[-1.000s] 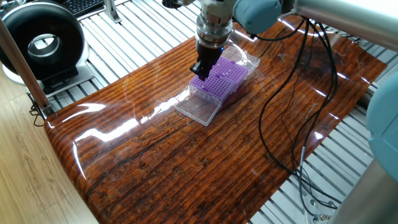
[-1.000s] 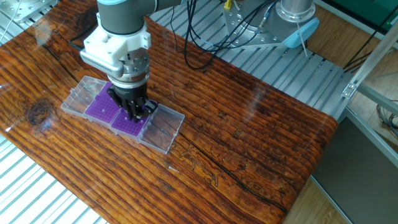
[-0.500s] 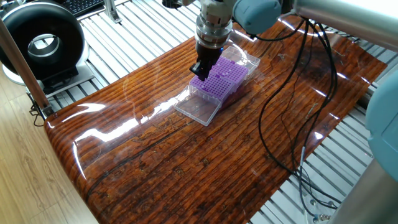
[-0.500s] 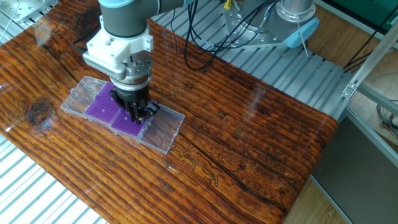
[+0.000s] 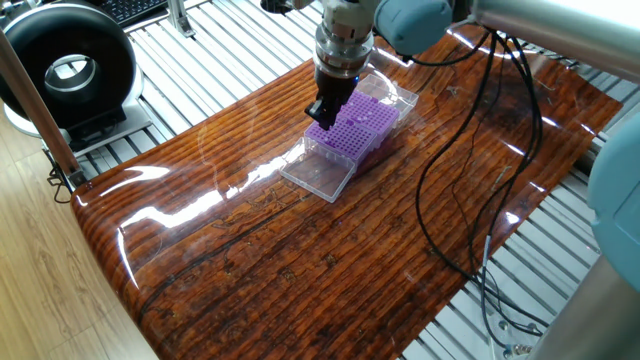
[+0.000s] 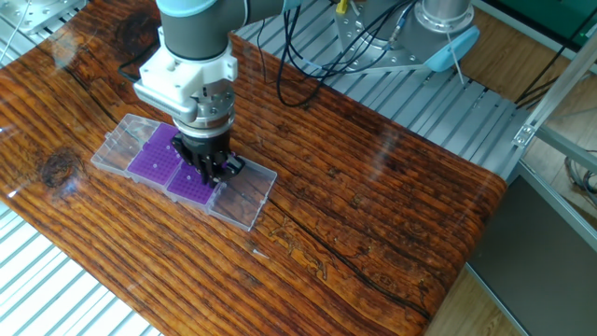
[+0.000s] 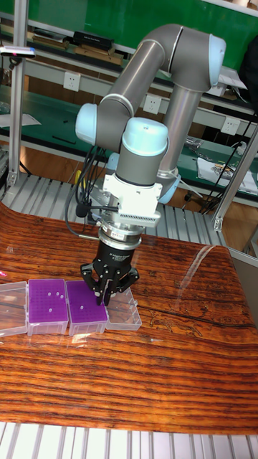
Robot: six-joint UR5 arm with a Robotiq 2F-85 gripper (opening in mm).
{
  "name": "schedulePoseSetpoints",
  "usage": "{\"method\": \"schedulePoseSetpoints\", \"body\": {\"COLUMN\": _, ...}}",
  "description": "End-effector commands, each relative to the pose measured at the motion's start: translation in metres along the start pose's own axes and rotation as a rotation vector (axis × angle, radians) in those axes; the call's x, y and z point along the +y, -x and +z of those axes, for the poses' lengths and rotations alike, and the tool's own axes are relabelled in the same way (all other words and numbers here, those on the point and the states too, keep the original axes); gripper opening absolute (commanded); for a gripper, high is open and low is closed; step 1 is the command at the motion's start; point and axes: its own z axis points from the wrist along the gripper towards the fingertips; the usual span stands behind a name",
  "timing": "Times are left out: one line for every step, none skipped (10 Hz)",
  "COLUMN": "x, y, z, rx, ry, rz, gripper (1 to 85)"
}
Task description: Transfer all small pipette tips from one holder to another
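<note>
Two racks [image 7: 67, 305] sit side by side, lids flat; gripper [image 7: 107, 295] hangs at the right one's three-o'clock edge, fingers nearly together, hold unclear.

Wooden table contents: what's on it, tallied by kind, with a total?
Square purple racks with fine hole grids: 2
Clear plastic hinged lids lying open: 2
Black three-finger gripper above the racks: 1
Total: 5
</note>
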Motion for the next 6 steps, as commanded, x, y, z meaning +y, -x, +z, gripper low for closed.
{"method": "schedulePoseSetpoints", "body": {"x": 0.0004, "y": -0.0032, "z": 0.003, "rx": -0.004, "ry": 0.009, "rz": 0.007, "gripper": 19.7}}
{"method": "schedulePoseSetpoints", "body": {"x": 0.0, "y": -0.0041, "z": 0.0037, "rx": -0.004, "ry": 0.008, "rz": 0.007, "gripper": 19.7}}
{"method": "schedulePoseSetpoints", "body": {"x": -0.0004, "y": -0.0044, "z": 0.0038, "rx": -0.004, "ry": 0.006, "rz": 0.007, "gripper": 19.7}}
{"method": "schedulePoseSetpoints", "body": {"x": 0.0005, "y": -0.0048, "z": 0.0041, "rx": -0.004, "ry": 0.008, "rz": 0.007, "gripper": 19.7}}
{"method": "schedulePoseSetpoints", "body": {"x": 0.0012, "y": -0.0054, "z": 0.0044, "rx": -0.004, "ry": 0.008, "rz": 0.007, "gripper": 19.7}}
{"method": "schedulePoseSetpoints", "body": {"x": 0.0016, "y": -0.006, "z": 0.0046, "rx": -0.003, "ry": 0.008, "rz": 0.007, "gripper": 19.7}}
